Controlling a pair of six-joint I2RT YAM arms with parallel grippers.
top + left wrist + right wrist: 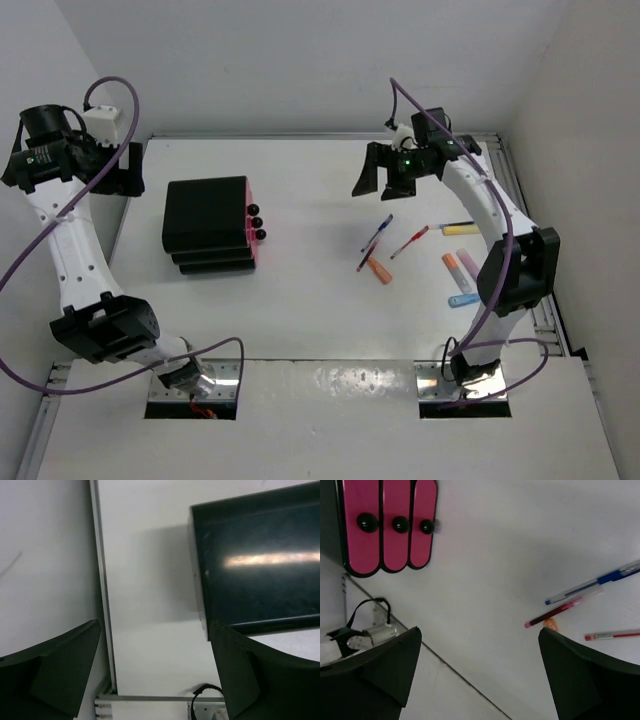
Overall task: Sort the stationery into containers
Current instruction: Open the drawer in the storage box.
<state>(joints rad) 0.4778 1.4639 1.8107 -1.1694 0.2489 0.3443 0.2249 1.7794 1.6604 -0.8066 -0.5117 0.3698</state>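
**Both tools empty, no stationery sorted yet**

The right tool (378, 186) hangs wide open above the surface (310, 300), gripping nothing. The left tool (155, 677), spread just as wide, hovers beside the black box (205, 215).

A blue pen (377, 232), a red pen (410, 241) and an orange highlighter (379, 270) lie loose on the right, well apart from the box. All three pink drawers (253, 222) look closed.

Next, I'd say, pull a knob (399, 524), or drop squarely over one pen.

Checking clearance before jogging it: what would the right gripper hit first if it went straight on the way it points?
The right gripper would probably meet bare table first, between the pink drawers and the blue pen; depth is unclear.
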